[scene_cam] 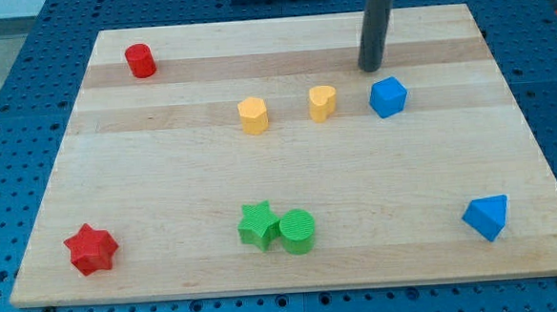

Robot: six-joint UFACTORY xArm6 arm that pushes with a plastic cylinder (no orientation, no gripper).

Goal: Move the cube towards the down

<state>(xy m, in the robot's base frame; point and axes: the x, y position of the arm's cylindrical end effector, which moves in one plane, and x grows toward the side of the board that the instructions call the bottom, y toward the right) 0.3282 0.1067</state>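
Observation:
The blue cube [388, 97] sits on the wooden board at the view's upper right. My tip [370, 69] rests on the board just above the cube and slightly to its left, a small gap apart from it. The dark rod rises from there to the view's top edge.
A yellow heart [323, 103] and a yellow hexagon block [252, 114] lie left of the cube. A red cylinder [141, 61] is at upper left, a red star [91, 248] at lower left. A green star [258, 224] touches a green cylinder [298, 231]. A blue triangular block [487, 217] is at lower right.

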